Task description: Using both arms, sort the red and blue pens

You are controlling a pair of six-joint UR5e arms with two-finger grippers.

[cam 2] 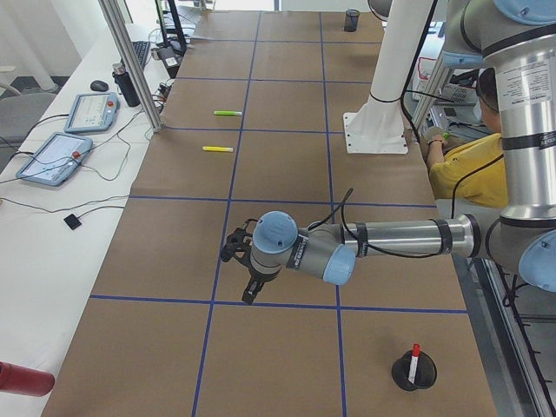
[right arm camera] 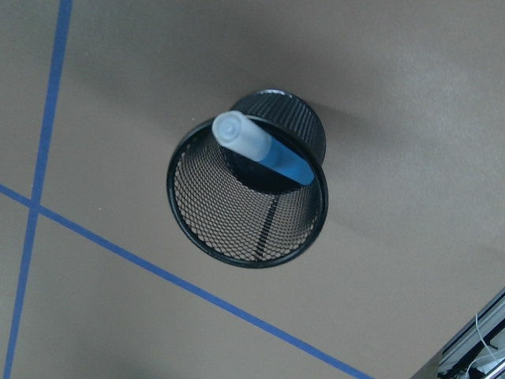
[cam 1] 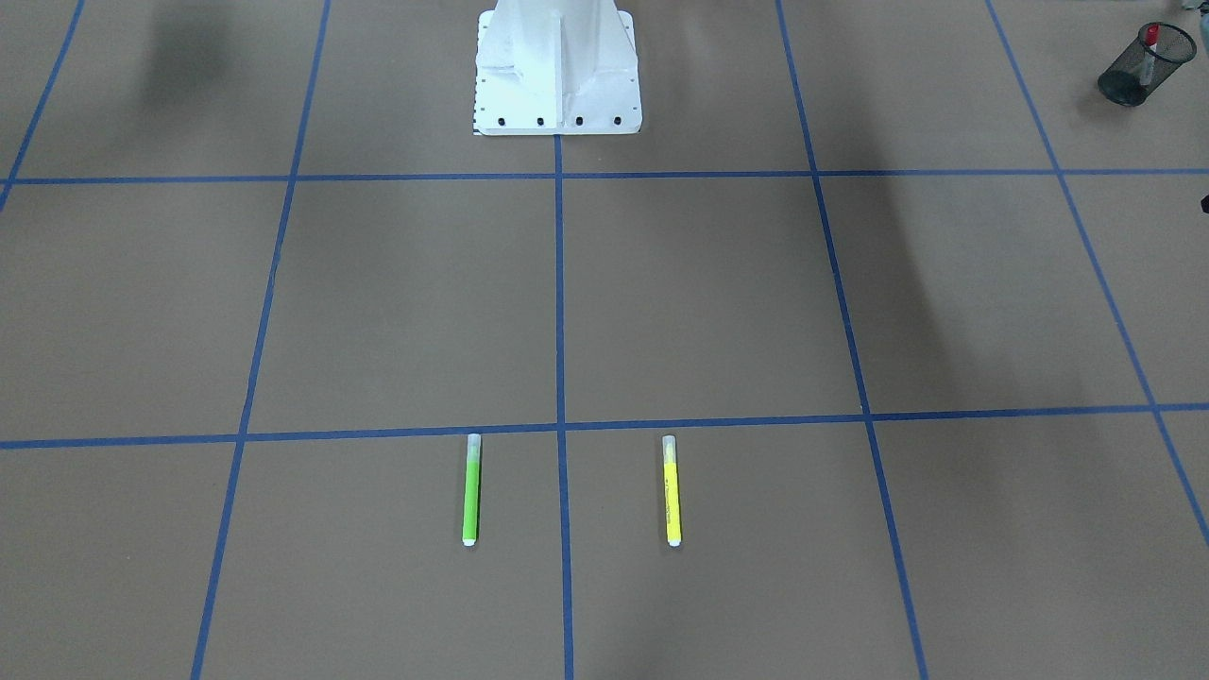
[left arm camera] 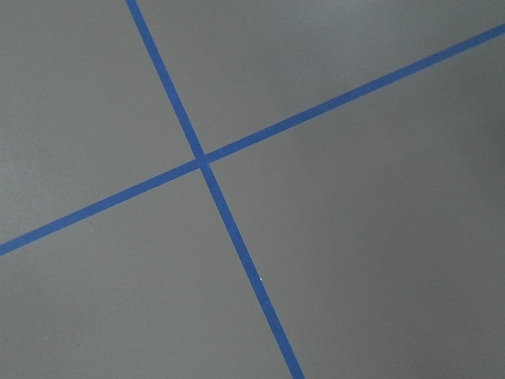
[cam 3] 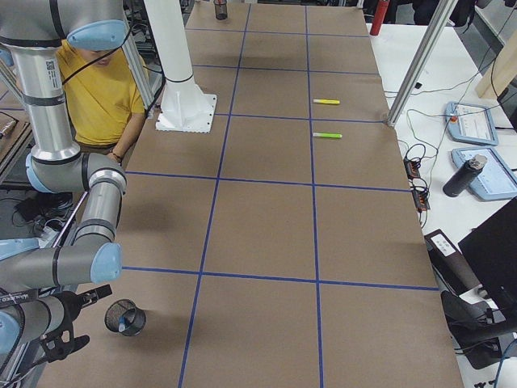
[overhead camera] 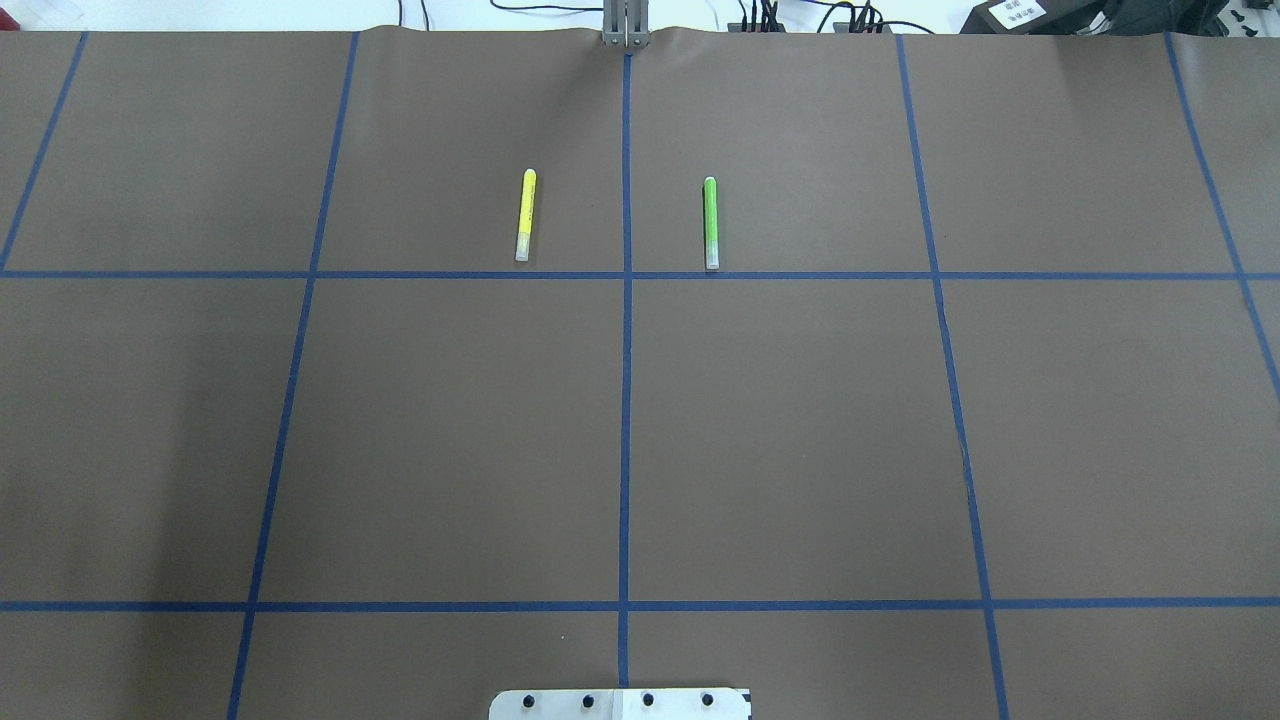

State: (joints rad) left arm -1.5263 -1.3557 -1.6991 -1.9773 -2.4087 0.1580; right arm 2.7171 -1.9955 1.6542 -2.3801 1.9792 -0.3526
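Observation:
The red pen stands in a black mesh cup at the table end on my left, red cap up; the exterior left view also shows the red pen in its cup. The blue pen, clear cap up, leans inside another mesh cup at my right end. My left gripper hangs over a tape crossing, well away from the red pen's cup. Just beside the blue pen's cup is my right gripper. Both grippers are open.
A green marker and a yellow marker lie parallel on the brown table on either side of the centre tape line. A white post stands midway along the table's edge. A person in a yellow shirt sits behind the table.

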